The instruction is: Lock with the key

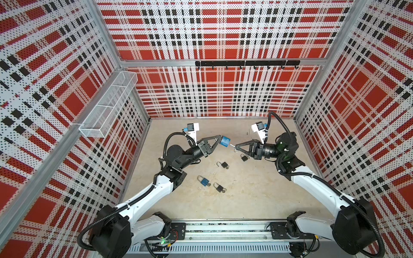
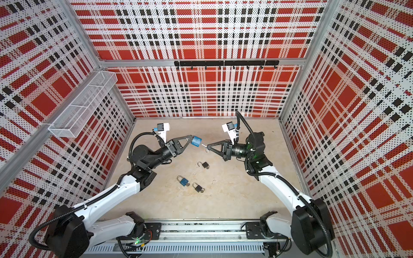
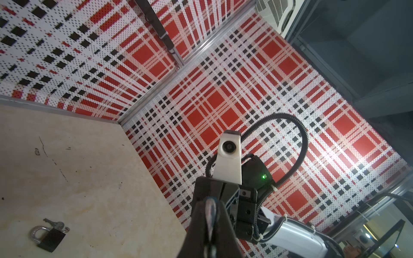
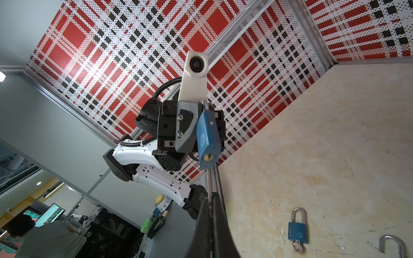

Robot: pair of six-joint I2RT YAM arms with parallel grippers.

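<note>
**Key and keyhole face each other across a small gap above the table (image 1: 257, 196).**
The left gripper (image 1: 220, 140), clamped on the shackle end of the blue padlock (image 1: 225, 141), turns its keyhole end towards the right gripper (image 1: 237, 146). That gripper is closed on the key (image 1: 232, 145), whose shaft points at the padlock, roughly along its long axis, not touching. Four other padlocks (image 1: 203, 181) lie on the table beneath, clear of the path.

Open shackle (image 4: 392, 244) cut by frame edge, blue padlock (image 4: 206, 138) with shackle mostly hidden in left hand (image 1: 220, 139), key (image 1: 232, 145) tiny, indistinct
</note>
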